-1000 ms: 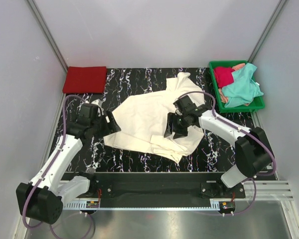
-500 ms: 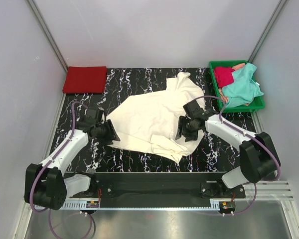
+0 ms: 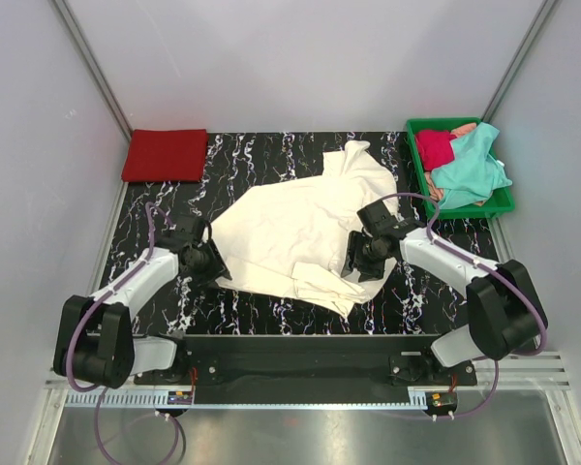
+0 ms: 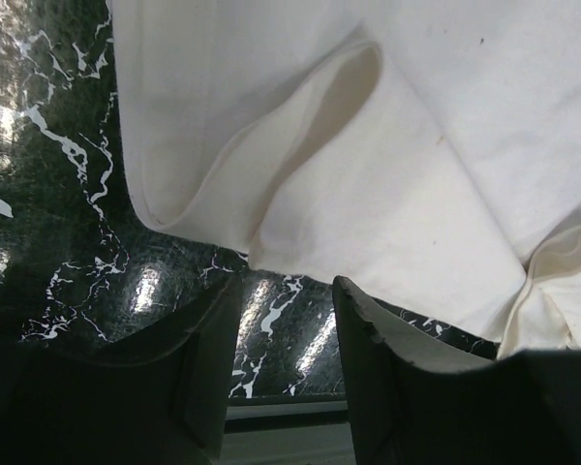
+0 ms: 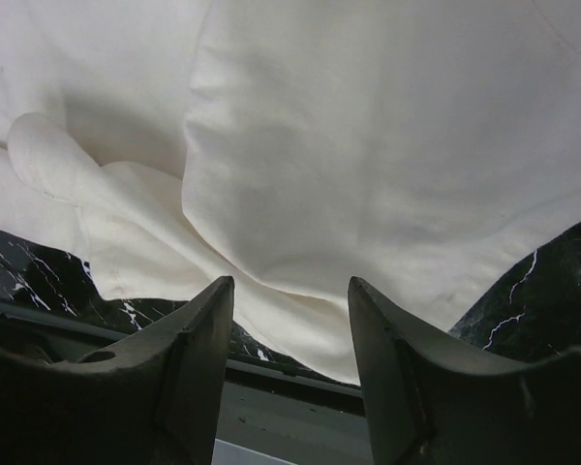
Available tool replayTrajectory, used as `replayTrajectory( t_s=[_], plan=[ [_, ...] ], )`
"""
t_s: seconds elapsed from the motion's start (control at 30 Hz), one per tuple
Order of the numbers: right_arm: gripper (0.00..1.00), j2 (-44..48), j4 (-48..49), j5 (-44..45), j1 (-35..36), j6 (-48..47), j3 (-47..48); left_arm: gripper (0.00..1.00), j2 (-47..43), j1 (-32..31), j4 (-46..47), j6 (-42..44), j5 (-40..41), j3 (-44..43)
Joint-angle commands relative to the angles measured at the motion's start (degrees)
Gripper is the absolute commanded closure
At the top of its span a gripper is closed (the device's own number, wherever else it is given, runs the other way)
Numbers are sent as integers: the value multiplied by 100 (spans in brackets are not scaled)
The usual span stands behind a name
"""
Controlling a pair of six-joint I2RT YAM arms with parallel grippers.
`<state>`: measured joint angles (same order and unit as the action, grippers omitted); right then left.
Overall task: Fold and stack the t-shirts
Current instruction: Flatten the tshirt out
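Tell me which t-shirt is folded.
The red t-shirt at the far left corner, a neat rectangle; the cream-white one lies unfolded, teal and crimson ones bunched in the green tray.

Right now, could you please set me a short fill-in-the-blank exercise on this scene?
1. The folded red shirt lies at the table's far ____ corner.
2. The teal shirt lies in the ____ tray.
3. The left gripper and right gripper both have their jaws ____, holding nothing.

Missing words: left; green; open
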<state>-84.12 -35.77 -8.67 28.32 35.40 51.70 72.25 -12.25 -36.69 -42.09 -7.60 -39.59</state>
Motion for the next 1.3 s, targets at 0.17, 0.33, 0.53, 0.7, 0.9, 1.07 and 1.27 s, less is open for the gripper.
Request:
replayTrajectory(
  t_s=[0.17,0.33,0.53,0.7,0.9,1.07,1.27],
  plan=[
    [42,361,44,-47,-1,-42,-46,55,395,30,302,-142,364,-189],
    [43,378,17,-47,-1,-103,-64,62,430,30,381,-204,382,-189],
    [43,413,26,-56,7,-103,-152,61,456,30,329,-204,390,-224],
    [43,440,26,-56,-1,-95,-178,59,598,21,171,-160,311,-365],
    [43,510,17,-21,7,-77,-187,53,72,-137,-172,-212,609,-470],
    [43,502,114,-21,7,-33,-240,53,280,-207,-84,-142,628,-496],
    [43,545,79,14,-1,-15,-205,53,545,-225,30,-89,698,-427]
  ],
)
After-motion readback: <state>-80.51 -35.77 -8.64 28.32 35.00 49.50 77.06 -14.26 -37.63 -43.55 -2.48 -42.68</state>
